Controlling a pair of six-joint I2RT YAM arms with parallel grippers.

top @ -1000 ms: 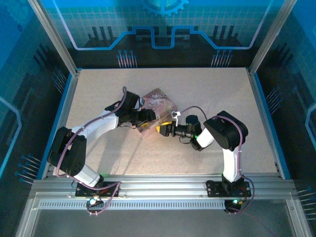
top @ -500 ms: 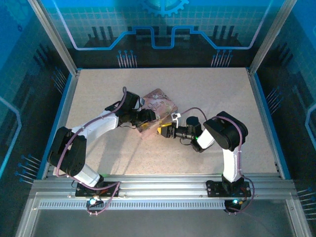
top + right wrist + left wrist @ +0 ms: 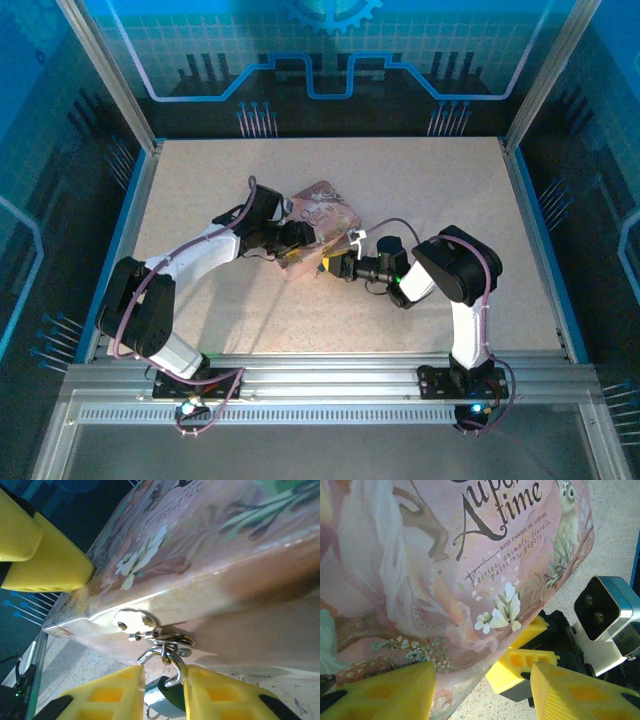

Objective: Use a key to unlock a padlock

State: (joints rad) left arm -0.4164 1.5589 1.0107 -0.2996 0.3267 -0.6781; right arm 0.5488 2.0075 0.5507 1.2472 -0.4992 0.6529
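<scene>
The pink illustrated box (image 3: 325,215) lies mid-table, and its metal hasp (image 3: 132,620) faces my right arm. The small bluish padlock (image 3: 159,700) hangs from the hasp ring by its shackle (image 3: 175,667). One shackle end appears free of the body. My right gripper (image 3: 164,680) is closing its yellow fingers on the padlock body from both sides. My left gripper (image 3: 485,680) is open round the box's near corner (image 3: 470,645). One of its fingers (image 3: 380,690) lies against the box and the other (image 3: 580,695) stands apart from it. The key is hidden.
My two grippers nearly touch at the box corner (image 3: 315,258). A right-arm finger (image 3: 520,667) and the right wrist camera (image 3: 600,612) sit just beside my left gripper. A raised blue rim (image 3: 535,240) bounds the speckled table (image 3: 420,180), with wide free room around the box.
My right gripper has stayed at the box and its fingers have closed in on the padlock. The left arm and the box have stayed put.
</scene>
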